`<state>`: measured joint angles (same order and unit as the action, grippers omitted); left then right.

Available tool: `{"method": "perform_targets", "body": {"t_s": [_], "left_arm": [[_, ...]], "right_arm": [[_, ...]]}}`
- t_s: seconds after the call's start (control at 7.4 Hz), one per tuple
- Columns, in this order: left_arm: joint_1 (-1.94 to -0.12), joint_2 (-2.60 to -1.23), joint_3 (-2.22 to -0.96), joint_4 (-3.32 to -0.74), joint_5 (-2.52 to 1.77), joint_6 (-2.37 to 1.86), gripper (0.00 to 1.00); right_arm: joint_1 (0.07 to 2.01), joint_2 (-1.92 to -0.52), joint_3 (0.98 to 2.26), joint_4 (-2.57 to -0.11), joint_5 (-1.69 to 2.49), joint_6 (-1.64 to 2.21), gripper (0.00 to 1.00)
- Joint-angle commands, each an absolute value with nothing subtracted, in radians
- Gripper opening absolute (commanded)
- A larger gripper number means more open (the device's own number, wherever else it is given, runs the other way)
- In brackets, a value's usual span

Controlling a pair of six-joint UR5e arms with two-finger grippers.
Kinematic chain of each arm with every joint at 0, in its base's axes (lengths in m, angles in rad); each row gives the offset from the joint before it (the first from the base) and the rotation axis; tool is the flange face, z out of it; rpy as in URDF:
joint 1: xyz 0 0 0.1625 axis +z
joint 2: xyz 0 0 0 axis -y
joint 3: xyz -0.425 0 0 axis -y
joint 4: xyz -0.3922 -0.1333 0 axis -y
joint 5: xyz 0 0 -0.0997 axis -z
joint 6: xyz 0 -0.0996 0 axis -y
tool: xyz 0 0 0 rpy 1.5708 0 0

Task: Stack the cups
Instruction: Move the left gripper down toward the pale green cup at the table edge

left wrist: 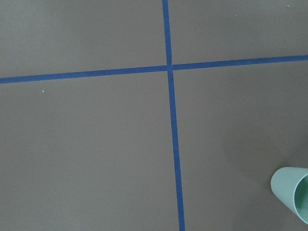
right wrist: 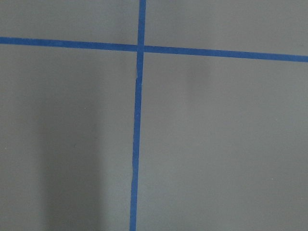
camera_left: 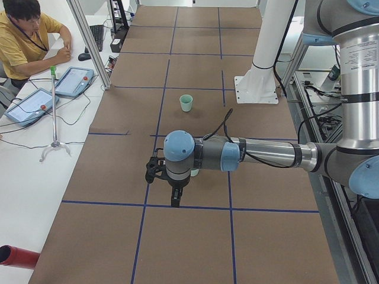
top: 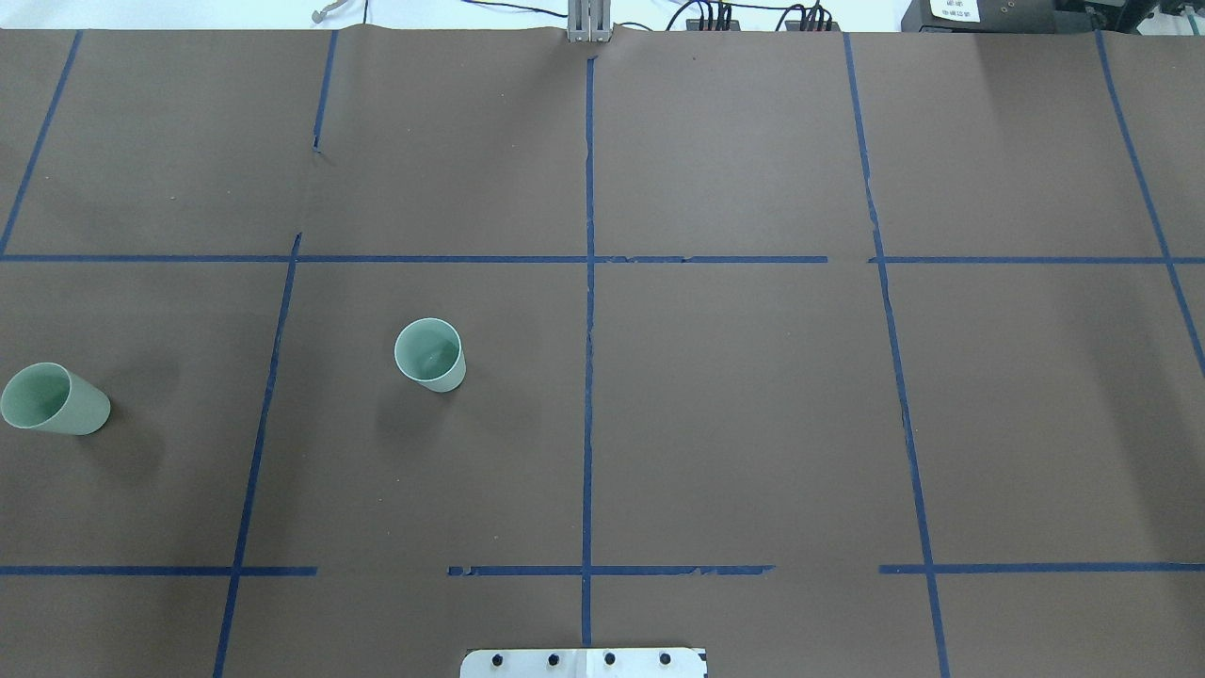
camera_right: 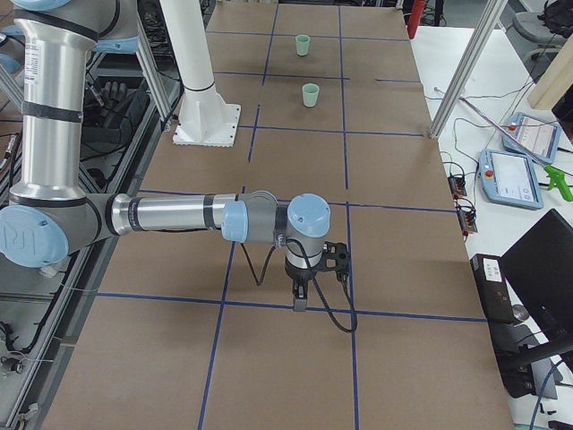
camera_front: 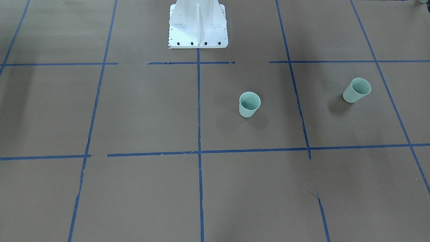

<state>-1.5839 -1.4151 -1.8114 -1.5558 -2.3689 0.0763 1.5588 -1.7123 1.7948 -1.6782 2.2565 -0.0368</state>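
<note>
Two pale mint-green cups stand upright and apart on the brown table. One cup [top: 430, 355] [camera_front: 249, 105] [camera_left: 186, 103] [camera_right: 311, 94] is left of the centre line. The other cup [top: 54, 399] [camera_front: 356, 90] [camera_right: 303, 44] is near the table's left end, and its rim shows at the lower right of the left wrist view [left wrist: 292, 191]. My left gripper [camera_left: 176, 200] hangs above the table near that second cup and shows only in the exterior left view. My right gripper [camera_right: 300, 300] shows only in the exterior right view, far from both cups. I cannot tell whether either is open or shut.
Blue tape lines [top: 588, 377] divide the table into squares. The white robot base [camera_front: 198, 25] stands at the robot's edge of the table. An operator [camera_left: 23, 35] sits by teach pendants [camera_left: 74, 81] on a side bench.
</note>
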Motion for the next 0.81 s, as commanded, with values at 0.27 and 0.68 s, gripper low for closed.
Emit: {"method": "perform_targets", "body": {"t_s": [0.27, 0.68], "left_arm": [[-1.321, -1.379, -1.827, -1.823, -2.356, -0.316, 1.0], [-1.148, -1.301, -1.8, -2.231, -2.286, -0.74, 0.99]], "right_arm": [[1.559, -1.712, 1.795, -1.678, 2.256, -0.037, 1.0], [1.559, -1.712, 1.795, -1.678, 2.256, -0.037, 1.0]]}}
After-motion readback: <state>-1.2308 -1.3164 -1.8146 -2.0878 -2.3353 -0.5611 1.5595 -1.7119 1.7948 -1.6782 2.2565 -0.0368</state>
